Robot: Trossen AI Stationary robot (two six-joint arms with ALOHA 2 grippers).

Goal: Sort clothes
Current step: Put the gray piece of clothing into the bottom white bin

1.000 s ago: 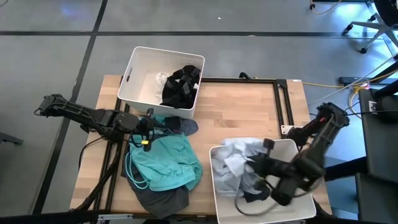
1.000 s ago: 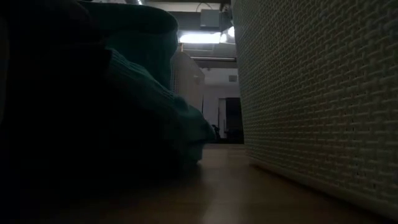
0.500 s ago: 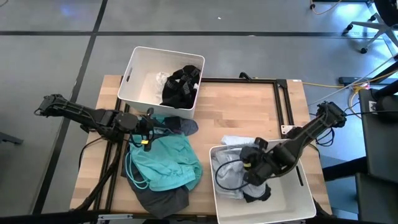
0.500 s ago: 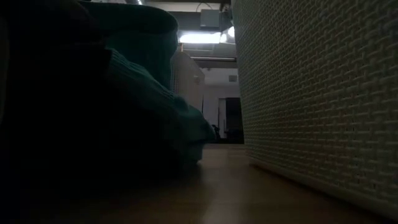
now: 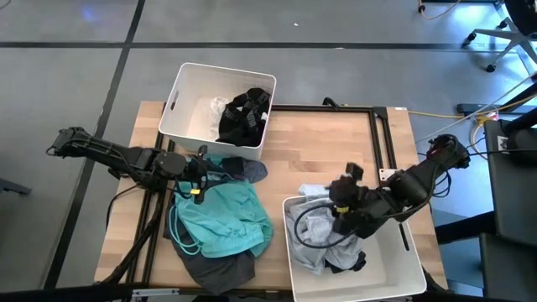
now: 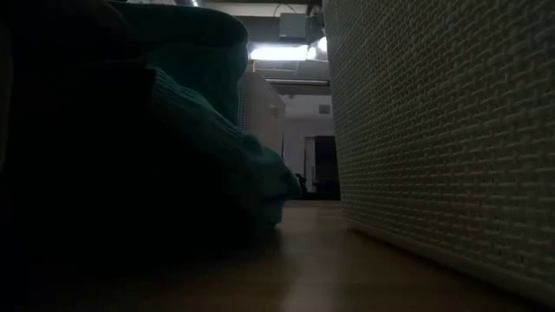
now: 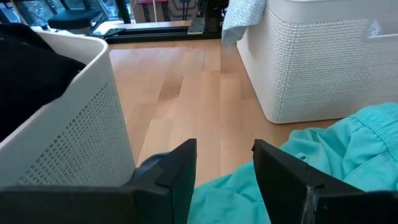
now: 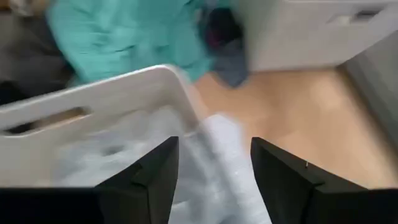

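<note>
Now for the grasp: right gripper (image 5: 336,220), jaws apart and empty, over pale garments (image 5: 317,225) in the near-right bin (image 5: 394,277); next, teal garment (image 5: 220,218) beneath the open left gripper (image 5: 200,170).

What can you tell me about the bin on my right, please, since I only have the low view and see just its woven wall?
Observer: That near bin holds pale grey-blue clothes, with part draped over its rim.
Operator: Is an arm working there?
Observer: Yes, the right gripper is above those clothes with its fingers open and nothing between them.
Operator: And the dark mass on my left?
Observer: It is a teal garment lying on the table, with the left gripper open beside it.
</note>
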